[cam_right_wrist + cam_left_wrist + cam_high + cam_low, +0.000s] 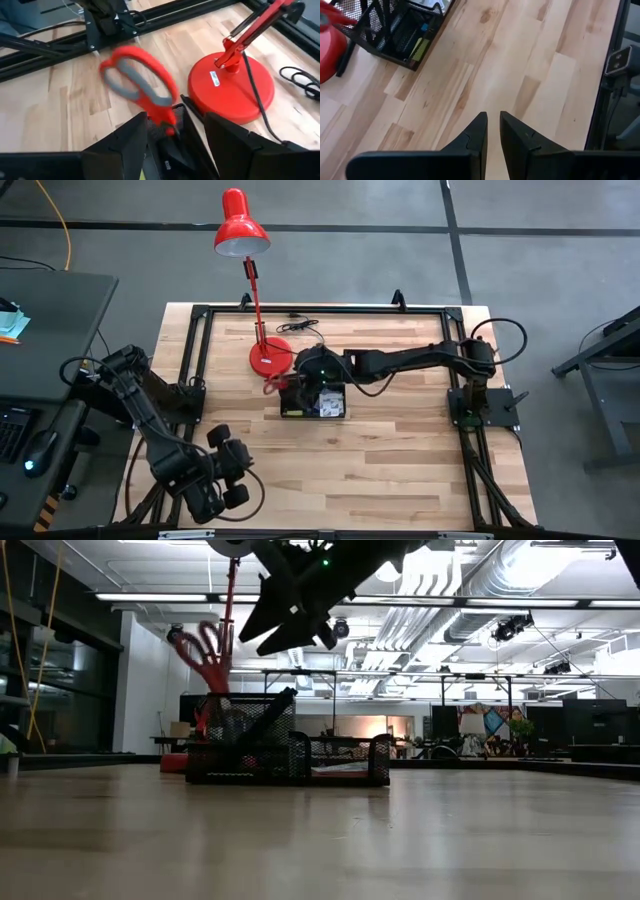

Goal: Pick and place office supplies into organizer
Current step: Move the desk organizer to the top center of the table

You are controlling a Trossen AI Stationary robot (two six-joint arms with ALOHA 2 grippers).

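High view: right gripper (pixel 312 380) over the black organizer (pixel 334 412) mid-worktop (pixel 400 450), beside the red lamp base (pixel 268 356); left gripper (pixel 232 470) waits at the near-left corner.
Low view: red-handled scissors (pixel 205 655) stand handles-up, tilted, in the organizer's tall compartment; the right arm hangs above, apart from them.
Left wrist view: jaws nearly closed, nothing between them; bare worktop ahead.
Right wrist view: jaws partly open, holding nothing; scissor handles just ahead, blurred; lamp base beside.
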